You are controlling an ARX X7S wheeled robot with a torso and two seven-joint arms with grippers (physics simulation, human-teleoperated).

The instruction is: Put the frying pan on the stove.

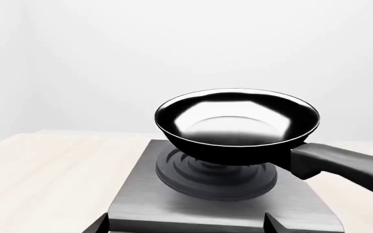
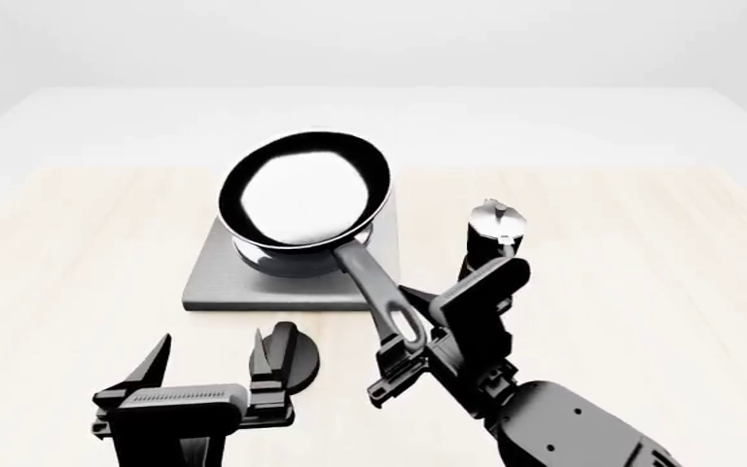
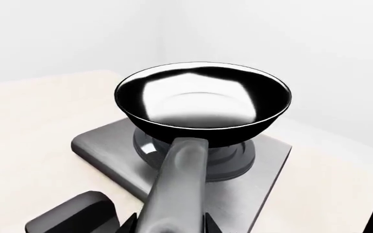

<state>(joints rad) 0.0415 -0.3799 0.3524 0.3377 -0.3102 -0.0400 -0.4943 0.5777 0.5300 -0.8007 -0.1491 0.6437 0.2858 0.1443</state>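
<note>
The glossy black frying pan [image 2: 302,190] hangs tilted close over the ring burner of the grey stove [image 2: 218,284]; I cannot tell whether they touch. My right gripper [image 2: 400,352] is shut on the pan's long handle [image 2: 371,277] near its loop end. In the right wrist view the fingertips [image 3: 209,224] flank the handle [image 3: 177,179], with the pan [image 3: 203,97] over the stove [image 3: 102,145]. My left gripper [image 2: 205,365] is open and empty at the stove's front edge. In the left wrist view its fingers [image 1: 274,224] spread wide before the stove [image 1: 141,194] and pan [image 1: 238,119].
A small round black knob [image 2: 301,356] lies on the wooden table [image 2: 62,292] beside my left gripper's right finger. A black-and-silver moka pot [image 2: 494,222] stands right of the stove, just behind my right arm. The knob also shows in the right wrist view [image 3: 76,216].
</note>
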